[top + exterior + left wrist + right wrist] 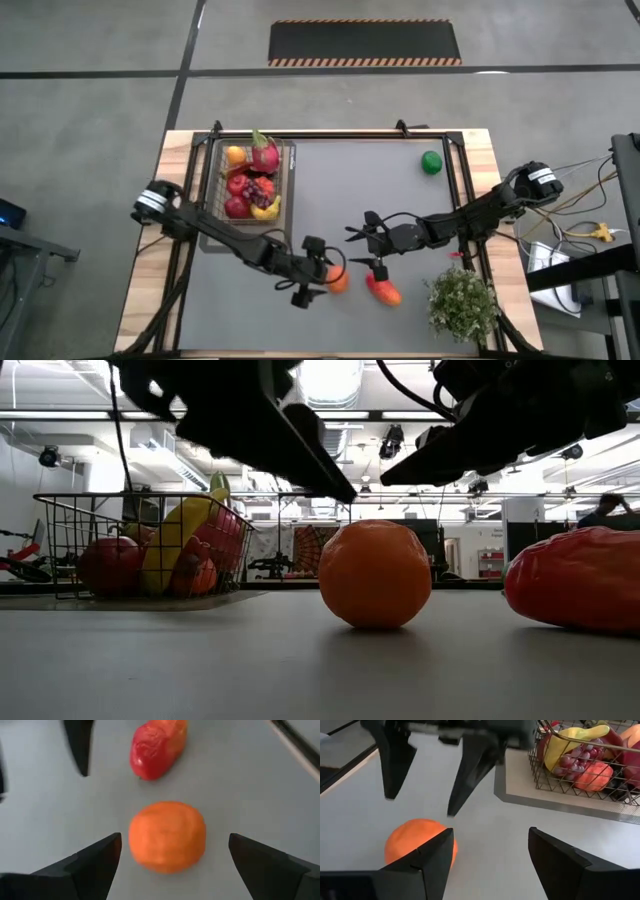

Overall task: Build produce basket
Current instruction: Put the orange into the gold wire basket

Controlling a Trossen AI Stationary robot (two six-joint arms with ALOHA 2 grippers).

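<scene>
On the worktop (330, 190), orange (167, 836) lying between the spread fingers of the left tool (175, 857), untouched, right tool (490, 850) also spread just beside it, basket (217, 190) well apart.

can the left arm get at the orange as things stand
Probably yes. The left tool is open with the orange lying between its fingers on bare table. The mango and the right tool are close beside it, so room is tight.
</scene>
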